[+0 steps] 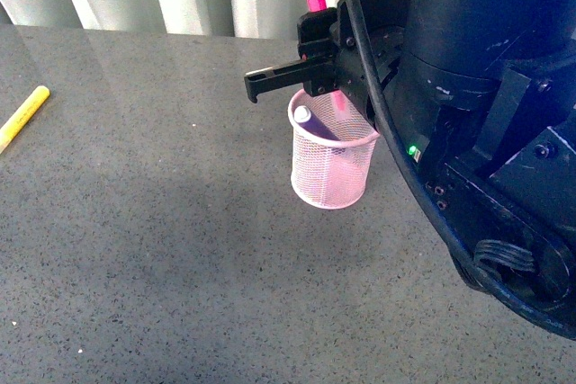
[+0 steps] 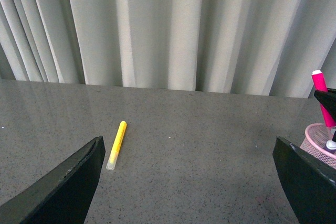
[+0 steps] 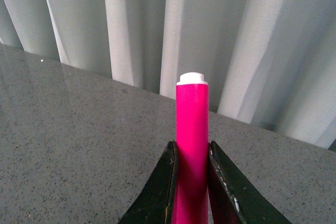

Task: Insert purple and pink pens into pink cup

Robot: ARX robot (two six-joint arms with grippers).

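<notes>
Right gripper (image 3: 191,182): clamped on the pink pen (image 3: 191,145), which stands upright directly above the pink cup (image 1: 331,168), its lower end at the cup's mouth.
Purple pen (image 1: 313,123): already inside the pink cup, leaning against the mesh wall.
Left gripper (image 2: 189,182): jaws spread wide and holding nothing, well to the side of the pink cup.
Open room: bare grey table (image 1: 162,258) on the near and left sides of the pink cup; curtain (image 2: 168,30) behind the table's far edge.
Obstructions: the right arm's dark body (image 1: 486,114) crowds the cup's right side.
Yellow marker (image 1: 23,115): lying flat, well apart from the pink cup, near the table's left edge.
</notes>
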